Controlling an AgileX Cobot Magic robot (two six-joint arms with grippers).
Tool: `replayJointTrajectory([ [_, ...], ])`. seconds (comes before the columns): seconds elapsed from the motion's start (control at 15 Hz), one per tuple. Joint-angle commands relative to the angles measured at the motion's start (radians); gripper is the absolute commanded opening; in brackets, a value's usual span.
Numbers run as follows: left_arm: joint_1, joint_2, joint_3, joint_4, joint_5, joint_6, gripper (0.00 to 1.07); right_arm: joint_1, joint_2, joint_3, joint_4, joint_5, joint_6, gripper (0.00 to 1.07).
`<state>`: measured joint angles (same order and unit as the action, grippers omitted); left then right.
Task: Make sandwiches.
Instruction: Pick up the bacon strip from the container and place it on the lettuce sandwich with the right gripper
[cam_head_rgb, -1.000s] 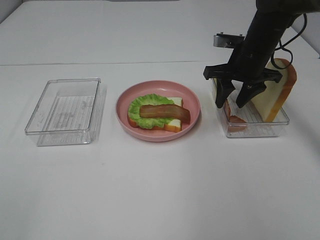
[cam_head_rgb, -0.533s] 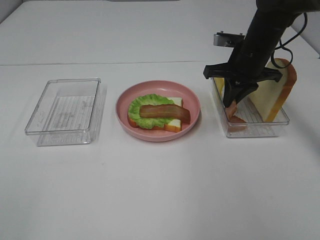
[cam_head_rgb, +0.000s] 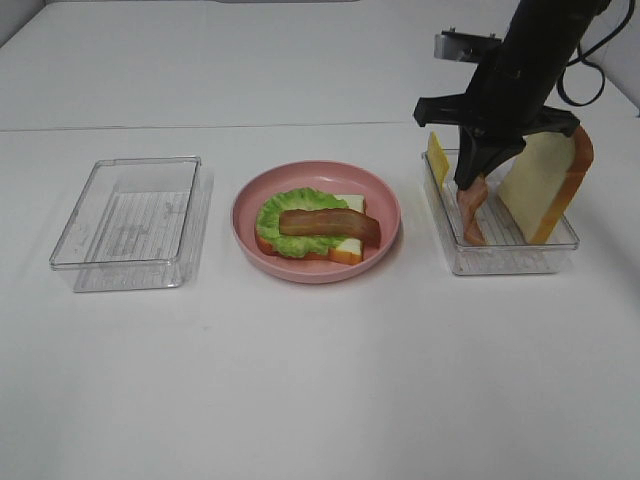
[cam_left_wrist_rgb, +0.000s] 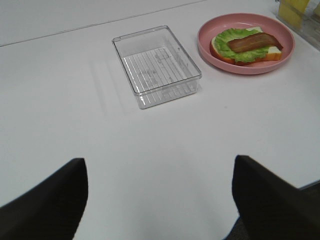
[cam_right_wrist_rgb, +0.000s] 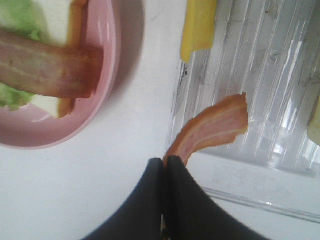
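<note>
Tabletop (cam_head_rgb: 320, 390) of plain white holds three things in a row. At one end, the right pincer (cam_head_rgb: 468, 186) is clenched on the tip of a floppy pink-brown toy bacon strip (cam_right_wrist_rgb: 212, 127). The strip dangles over the right-hand clear plastic tray (cam_head_rgb: 505, 263). Whether its free end touches the tray floor cannot be told.

In that same tray, a white bread slice with orange-brown crust (cam_head_rgb: 545, 185) leans upright. A yellow cheese square (cam_head_rgb: 437, 157) stands against the wall nearest the plate.

In the middle, a round pink plate (cam_head_rgb: 388, 200) carries the unfinished sandwich (cam_head_rgb: 345, 248): bread, then a green lettuce leaf (cam_head_rgb: 285, 212), with another brown bacon strip (cam_head_rgb: 330, 224) on top.

At the far end sits a second clear plastic tray (cam_head_rgb: 125, 263) with nothing in it. The left pincer (cam_left_wrist_rgb: 160, 200) hangs released, jaws wide, grasping nothing, well apart from everything.

The grip looks like a thin pinch at the strip's very end, so the bacon could slip out on the way to the plate. Carried sideways too low, the hanging end could snag the tray wall, which might drag the light tray or pull the strip free. Being limp, the strip may also land folded, or half off the sandwich.
</note>
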<state>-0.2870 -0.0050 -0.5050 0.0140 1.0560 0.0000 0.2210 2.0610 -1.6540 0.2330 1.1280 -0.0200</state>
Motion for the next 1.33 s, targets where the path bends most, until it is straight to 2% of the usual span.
replayJointTrajectory([
  [0.07, 0.0, -0.024, 0.006, 0.002, -0.01, 0.0, 0.76, 0.001, -0.082, -0.009, 0.054, 0.042, 0.001, 0.0],
  [0.13, 0.0, -0.024, 0.006, 0.002, -0.01, 0.0, 0.76, 0.001, -0.082, -0.009, 0.054, 0.042, 0.001, 0.0],
  [0.27, 0.0, -0.024, 0.006, 0.002, -0.01, 0.0, 0.76, 0.002, -0.163, -0.009, 0.207, 0.081, -0.051, 0.0],
  [0.53, 0.0, -0.024, 0.006, 0.002, -0.01, 0.0, 0.76, 0.006, -0.176, -0.003, 0.549, 0.052, -0.261, 0.0],
  [0.6, 0.0, -0.024, 0.006, 0.002, -0.01, 0.0, 0.76, 0.019, -0.168, -0.003, 0.62, 0.026, -0.297, 0.0],
  [0.67, 0.0, -0.024, 0.006, 0.002, -0.01, 0.0, 0.76, 0.07, -0.143, -0.003, 0.684, -0.07, -0.357, 0.0],
  [0.93, 0.0, -0.024, 0.006, 0.002, -0.01, 0.0, 0.76, 0.163, -0.061, -0.005, 0.733, -0.255, -0.389, 0.0],
  [1.33, 0.0, -0.024, 0.006, 0.002, -0.01, 0.0, 0.76, 0.174, 0.168, -0.005, 1.058, -0.338, -0.47, 0.0],
])
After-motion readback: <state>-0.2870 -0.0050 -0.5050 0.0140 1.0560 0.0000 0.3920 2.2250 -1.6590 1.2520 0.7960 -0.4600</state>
